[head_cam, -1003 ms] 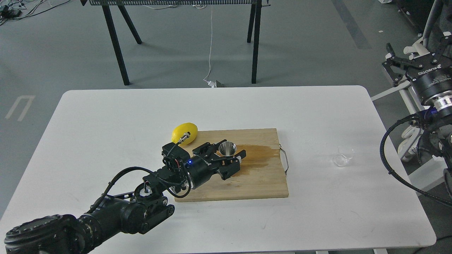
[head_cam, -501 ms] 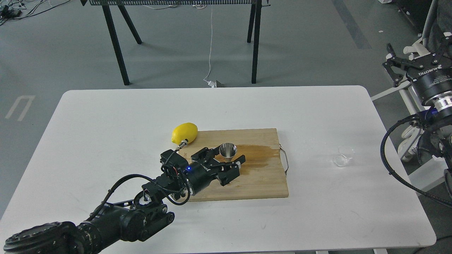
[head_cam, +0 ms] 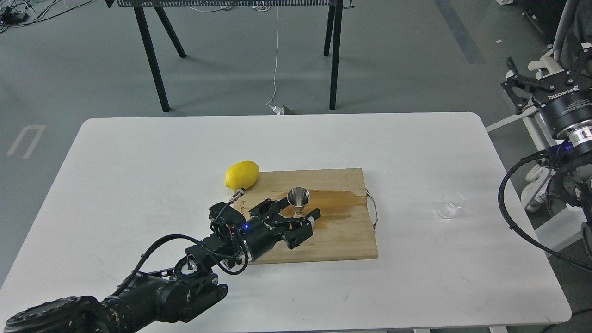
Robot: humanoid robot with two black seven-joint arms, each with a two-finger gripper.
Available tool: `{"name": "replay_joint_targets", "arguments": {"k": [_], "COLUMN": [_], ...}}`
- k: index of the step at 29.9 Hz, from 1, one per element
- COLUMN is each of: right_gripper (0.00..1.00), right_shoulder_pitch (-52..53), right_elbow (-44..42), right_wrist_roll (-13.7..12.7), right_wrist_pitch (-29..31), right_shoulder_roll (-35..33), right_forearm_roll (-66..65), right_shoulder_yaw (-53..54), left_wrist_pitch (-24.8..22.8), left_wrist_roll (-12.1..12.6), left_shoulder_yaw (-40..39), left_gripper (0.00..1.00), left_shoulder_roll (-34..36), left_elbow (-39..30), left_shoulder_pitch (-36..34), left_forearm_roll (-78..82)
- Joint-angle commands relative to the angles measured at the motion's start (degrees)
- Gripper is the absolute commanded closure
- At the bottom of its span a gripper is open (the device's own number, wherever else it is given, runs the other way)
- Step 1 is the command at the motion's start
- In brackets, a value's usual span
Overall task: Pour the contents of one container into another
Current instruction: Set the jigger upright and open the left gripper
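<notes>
The steel jigger (head_cam: 299, 199) stands upright on the wooden cutting board (head_cam: 342, 236), beside a dark wet stain. My left gripper (head_cam: 299, 211) is open and low over the board, one finger on each side of the jigger's lower cone; I see no contact between them. The clear glass cup (head_cam: 449, 205) sits on the white table right of the board and seems to stand upright. My right gripper (head_cam: 543, 64) is open and held high beyond the table's right edge, far from the cup.
A yellow lemon (head_cam: 242, 174) rests at the board's far left corner. A wire handle (head_cam: 373, 210) sticks out of the board's right end. The white table (head_cam: 138, 185) ends close to my right arm. Black trestle legs (head_cam: 152, 55) stand on the floor behind.
My left arm has drawn back toward the lower left and sunk a little, its fingers now level with the jigger's lower half. The jigger, cup and right arm stay put.
</notes>
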Motion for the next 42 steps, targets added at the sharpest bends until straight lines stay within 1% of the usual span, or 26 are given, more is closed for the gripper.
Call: {"name": "replay_joint_targets", "arguments": {"k": [1,13,36,42], "right_gripper": [0.01,0.01,0.01,0.01], "right_shoulder_pitch": [0.00,-0.26,-0.61,-0.79], "right_elbow": [0.02,-0.07,0.02,0.02], "right_wrist_roll": [0.00,0.00,0.00,0.00], "right_wrist_pitch": [0.02,0.02,0.10,0.10], "right_shoulder_roll": [0.09,0.00,0.00,0.00], "right_forearm_roll": [0.00,0.08,0.08,0.00], "right_shoulder_yaw": [0.00,0.00,0.00,0.00], "left_wrist_pitch": [-0.01,-0.01,-0.01,-0.01], "left_wrist_roll": [0.00,0.00,0.00,0.00], "left_shoulder_yaw": [-0.08,-0.34,-0.51,-0.60], "left_gripper": [0.08,0.08,0.08,0.08], "left_shoulder_roll": [0.00,0.09,3.61,5.80], "left_elbow": [0.02,-0.07,-0.33,-3.58], "left_shoulder_pitch": [0.07,1.21,1.83,2.44], "left_forearm_roll": [0.00,-0.09,-0.18,-1.49]}}
